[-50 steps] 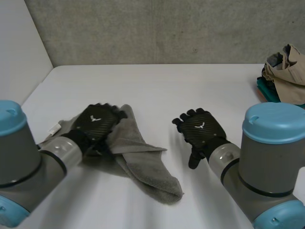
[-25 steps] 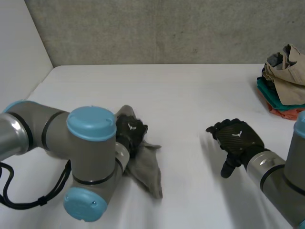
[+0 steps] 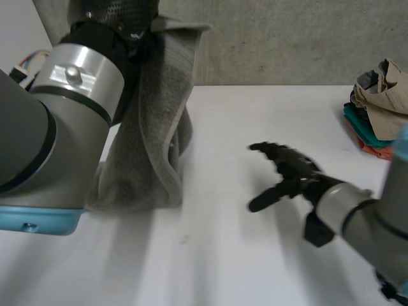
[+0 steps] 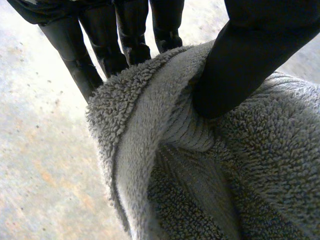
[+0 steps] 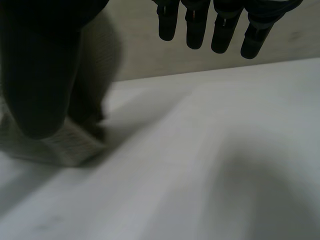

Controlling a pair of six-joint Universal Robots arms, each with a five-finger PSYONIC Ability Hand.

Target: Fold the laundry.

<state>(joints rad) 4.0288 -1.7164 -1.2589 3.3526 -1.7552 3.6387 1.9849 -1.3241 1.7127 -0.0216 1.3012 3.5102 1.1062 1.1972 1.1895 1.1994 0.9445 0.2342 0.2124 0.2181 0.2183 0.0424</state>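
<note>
Well, left hand [image 4: 250, 55]: held high over the table's left side, thumb and fingers clamped on a hemmed edge of the grey towel [image 3: 153, 127].
Grey towel: hangs from that hand, lower end down at the white table [image 3: 255, 261].
Right hand [image 3: 290, 175]: low over the table, well apart from the towel, fingers straight and spread, holding nothing.
Pile of clothes [image 3: 379, 105]: table's far right edge.
</note>
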